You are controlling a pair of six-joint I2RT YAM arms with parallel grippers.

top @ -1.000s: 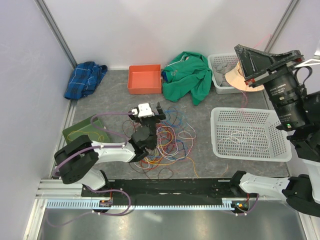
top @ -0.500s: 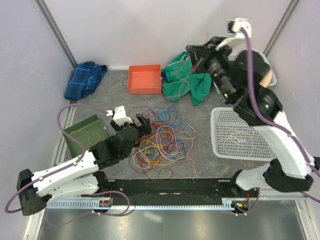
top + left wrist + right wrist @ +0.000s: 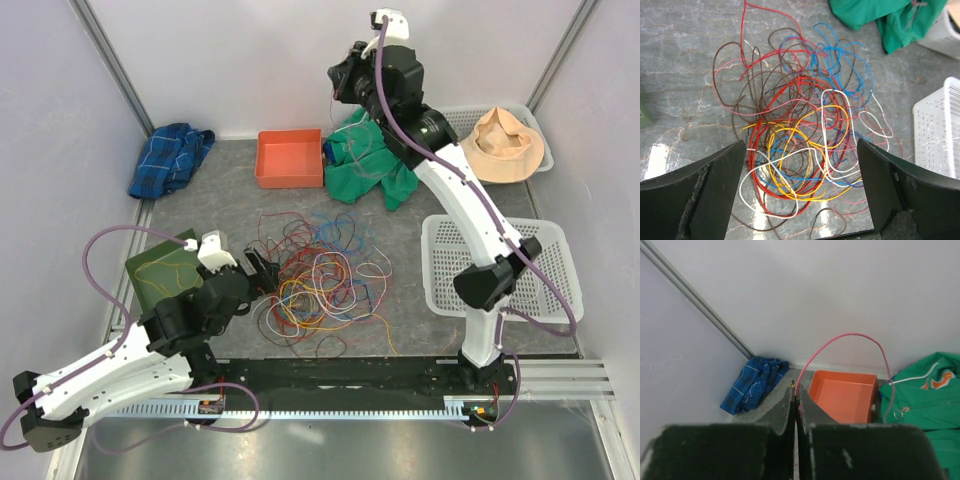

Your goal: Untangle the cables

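Left gripper (image 3: 262, 268) is hovering low at the left edge of the tangle, fingers standing wide apart and gripping nothing. In the left wrist view the two fingers (image 3: 725, 175) are framing the pile from either side, clear of the wires.

Cables (image 3: 320, 275) are lying in one knotted heap on the table (image 3: 220, 200), roughly centre and slightly left. Red, brown, yellow, orange, blue and white loops are overlapping (image 3: 800, 130). Red and brown loops are spilling out to the far-left side, blue ones to the far right, and a white loop is crossing the middle.

Right arm is reaching high toward the far wall, above the green jacket (image 3: 380, 160). Right gripper (image 3: 796, 390) is pinching with its fingers pressed together on a pink cable (image 3: 850, 336). That cable is arching up out of the fingertips and dropping down toward the jacket.

Orange tray (image 3: 290, 160) is sitting at the far side, just left of the jacket. Blue plaid cloth (image 3: 170, 158) is bunched in the far-left corner. Green bin (image 3: 150, 258) is sitting left of the heap with a few yellow wires in it. White basket (image 3: 550, 312) is sitting at the right, partly hidden by the right arm. Hat (image 3: 508, 140) is resting in the far-right corner.
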